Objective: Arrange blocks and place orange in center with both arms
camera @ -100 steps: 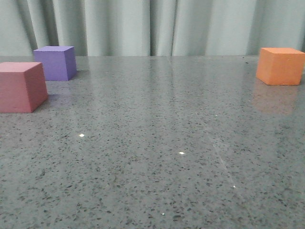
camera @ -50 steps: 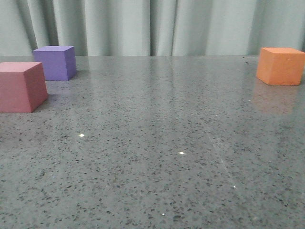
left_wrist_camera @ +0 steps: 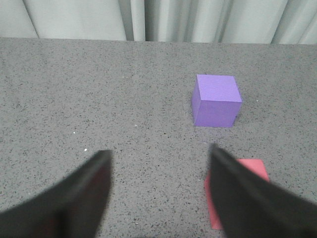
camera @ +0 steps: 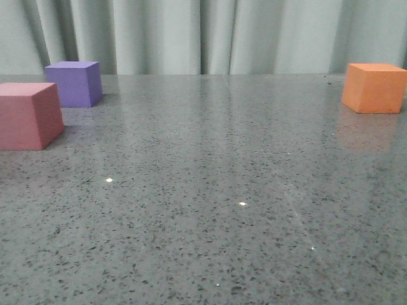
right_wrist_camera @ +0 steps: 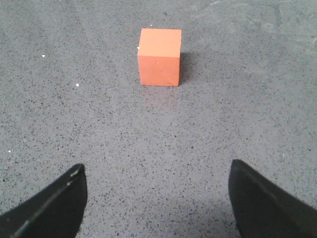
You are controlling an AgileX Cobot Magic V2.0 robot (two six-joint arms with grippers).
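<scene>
In the front view the pink-red cube [camera: 28,115] sits at the left edge, the purple cube [camera: 75,83] behind it, and the orange cube [camera: 374,87] far right; no gripper shows there. My left gripper [left_wrist_camera: 158,156] is open and empty above the table. The purple cube [left_wrist_camera: 216,100] lies ahead of it, and the pink-red cube [left_wrist_camera: 217,208] is partly hidden behind one finger [left_wrist_camera: 247,198]. My right gripper [right_wrist_camera: 157,171] is open and empty, with the orange cube [right_wrist_camera: 159,56] well ahead of it.
The grey speckled table [camera: 210,190] stretches between the cubes. A pale grey-green curtain [camera: 203,35] hangs behind the table's far edge.
</scene>
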